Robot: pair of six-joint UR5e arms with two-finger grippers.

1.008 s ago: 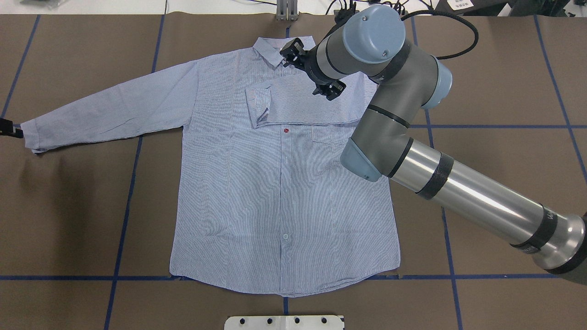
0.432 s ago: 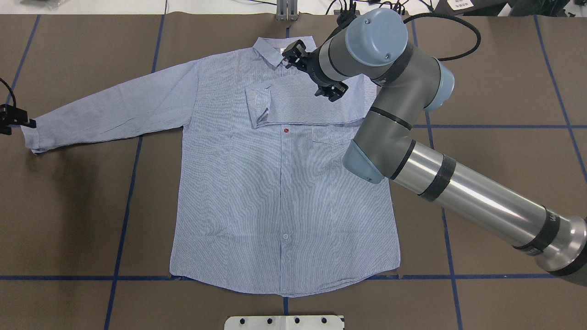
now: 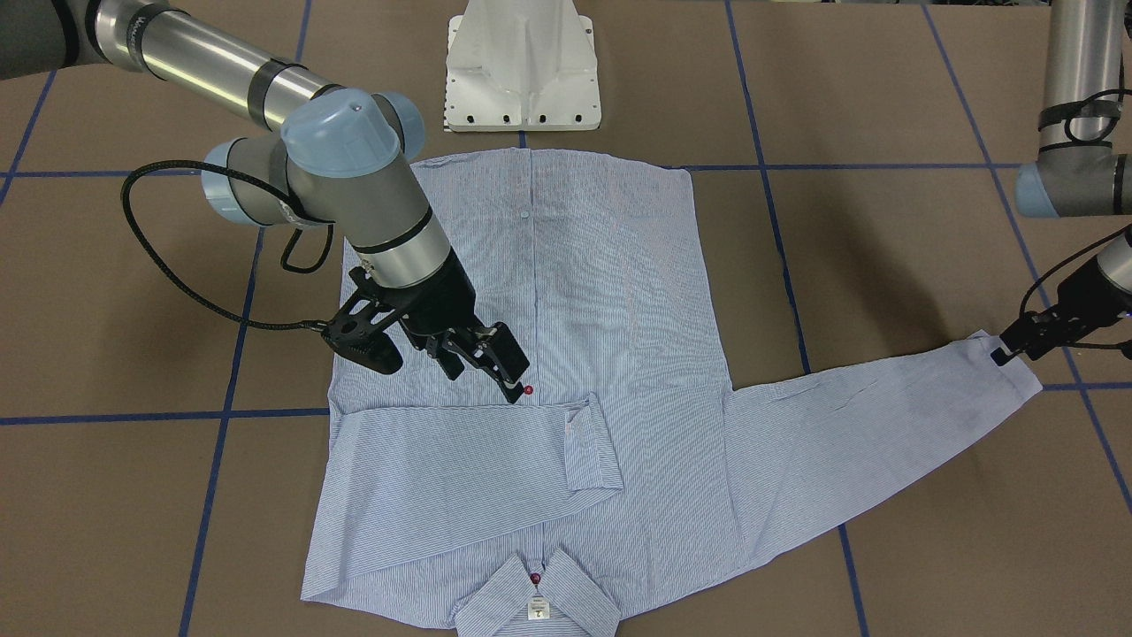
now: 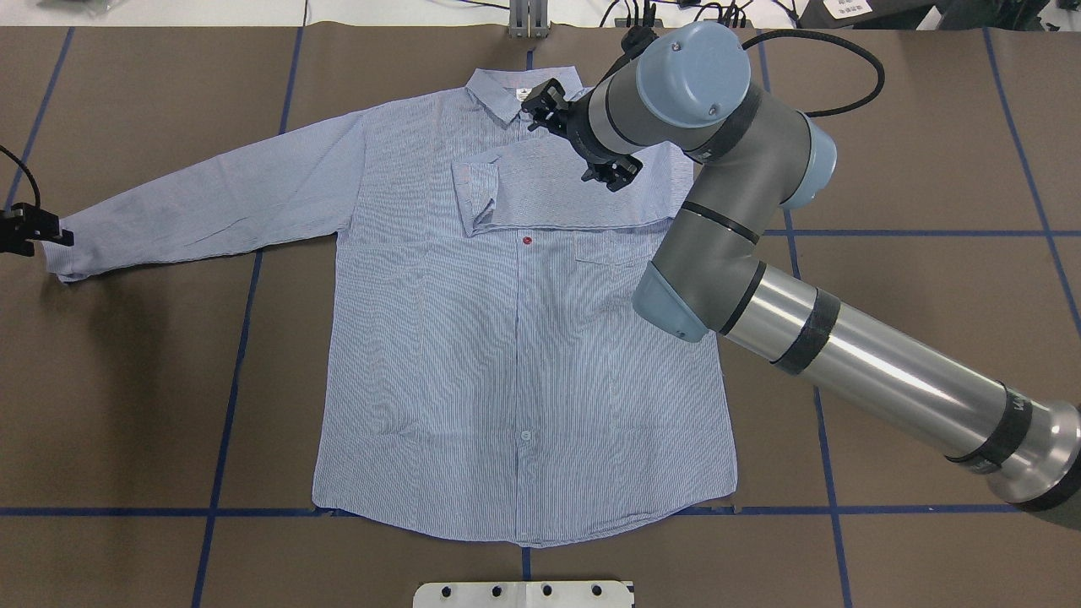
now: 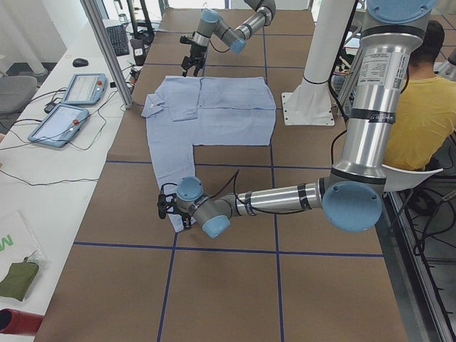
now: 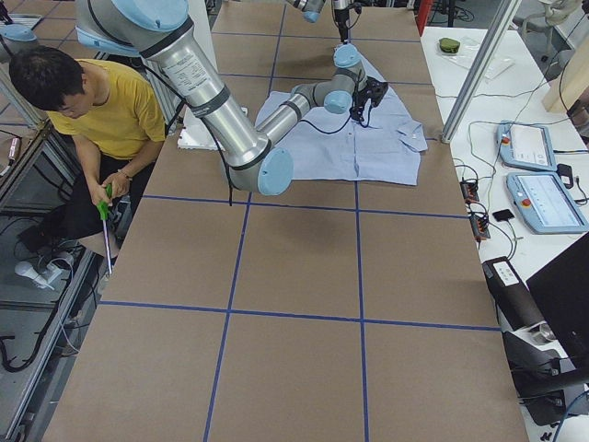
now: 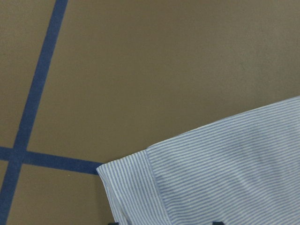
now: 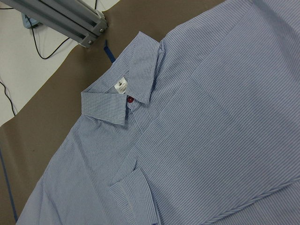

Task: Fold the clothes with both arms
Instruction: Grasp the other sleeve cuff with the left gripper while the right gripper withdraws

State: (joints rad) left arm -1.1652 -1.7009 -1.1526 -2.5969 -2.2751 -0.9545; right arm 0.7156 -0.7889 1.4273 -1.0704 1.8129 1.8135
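The striped shirt [image 4: 507, 355] lies flat and face up on the brown table, collar [image 4: 498, 89] away from me. One sleeve [image 4: 557, 198] is folded across the chest, its cuff [image 4: 477, 194] near the placket. The other sleeve [image 4: 211, 203] stretches out to my left. My left gripper [image 4: 38, 232] is open at that sleeve's cuff [image 7: 211, 173], low over the table; it also shows in the front view [image 3: 1013, 347]. My right gripper [image 3: 449, 376] is open and empty, hovering above the folded sleeve below the collar [image 8: 122, 98].
The white pedestal base [image 3: 522, 62] stands at the near table edge behind the shirt hem. Blue tape lines [image 4: 228, 397] grid the brown table. A seated person in yellow [image 6: 101, 110] and teach pendants [image 5: 68, 121] are beside the table.
My left gripper has come in from the left edge onto the outstretched sleeve's cuff. My right gripper has stayed almost still above the folded sleeve.
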